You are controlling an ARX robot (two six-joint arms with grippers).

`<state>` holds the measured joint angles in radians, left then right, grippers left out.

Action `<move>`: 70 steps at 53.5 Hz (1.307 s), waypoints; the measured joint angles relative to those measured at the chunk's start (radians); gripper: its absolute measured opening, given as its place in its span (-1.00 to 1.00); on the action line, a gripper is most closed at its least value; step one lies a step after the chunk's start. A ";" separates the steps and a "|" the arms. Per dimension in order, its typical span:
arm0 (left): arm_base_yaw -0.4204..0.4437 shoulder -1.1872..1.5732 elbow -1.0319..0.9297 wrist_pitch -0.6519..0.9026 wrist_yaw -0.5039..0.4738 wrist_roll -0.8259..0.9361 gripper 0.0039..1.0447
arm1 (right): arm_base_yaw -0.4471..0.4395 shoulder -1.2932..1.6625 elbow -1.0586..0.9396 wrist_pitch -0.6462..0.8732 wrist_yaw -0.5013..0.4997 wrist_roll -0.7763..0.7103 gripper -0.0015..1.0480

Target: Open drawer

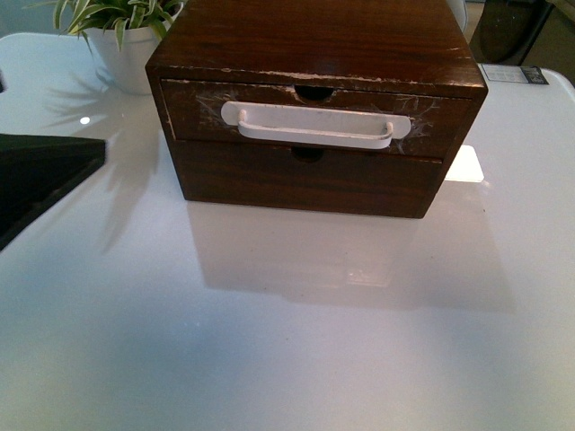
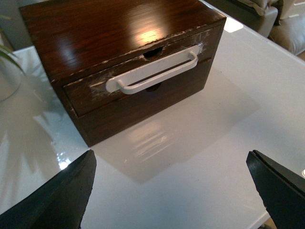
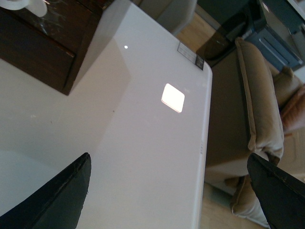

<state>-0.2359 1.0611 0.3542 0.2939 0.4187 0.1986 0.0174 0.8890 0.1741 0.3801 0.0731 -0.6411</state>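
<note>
A dark-brown wooden chest (image 1: pixel 314 36) stands on the white table (image 1: pixel 287 341). Its upper drawer (image 1: pixel 198 112) has a scuffed front, a long white bar handle (image 1: pixel 314 126) and a half-round notch in its top edge; it is shut. Below it is a lower drawer with a notch but no handle. The drawer (image 2: pixel 90 95) and its handle (image 2: pixel 152 71) show in the left wrist view. My left gripper (image 2: pixel 171 191) is open and empty, above the table in front of the chest. My right gripper (image 3: pixel 169 191) is open and empty, off the chest's right corner (image 3: pixel 47 52) near the table edge.
A potted plant in a white pot (image 1: pixel 126 49) stands left of the chest. A dark part of my left arm (image 1: pixel 40 175) shows at the left. The table's right edge (image 3: pixel 206 143) drops toward a beige sofa (image 3: pixel 257 109).
</note>
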 joint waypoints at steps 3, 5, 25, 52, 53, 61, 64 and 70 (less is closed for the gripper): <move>-0.023 0.066 0.017 0.050 0.005 0.029 0.84 | 0.021 0.083 0.023 0.056 -0.021 -0.043 0.83; -0.040 0.116 0.031 0.087 0.013 0.058 0.84 | 0.032 0.120 0.034 0.076 -0.033 -0.061 0.83; -0.102 0.599 0.294 0.175 0.127 0.339 0.84 | 0.154 0.583 0.242 0.117 -0.178 -0.335 0.83; -0.101 0.893 0.572 0.070 0.140 0.513 0.84 | 0.202 0.770 0.415 0.056 -0.234 -0.426 0.83; -0.101 0.901 0.583 0.067 0.140 0.514 0.84 | 0.204 0.774 0.420 0.054 -0.236 -0.427 0.83; -0.101 0.948 0.653 0.050 0.144 0.517 0.84 | 0.219 0.803 0.448 0.045 -0.246 -0.434 0.83; -0.101 0.958 0.669 0.046 0.148 0.516 0.84 | 0.223 0.814 0.456 0.044 -0.248 -0.435 0.83; -0.103 0.975 0.695 0.035 0.153 0.516 0.84 | 0.226 0.829 0.466 0.038 -0.250 -0.442 0.83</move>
<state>-0.3393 2.0361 1.0489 0.3290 0.5713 0.7147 0.2436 1.7180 0.6403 0.4183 -0.1772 -1.0828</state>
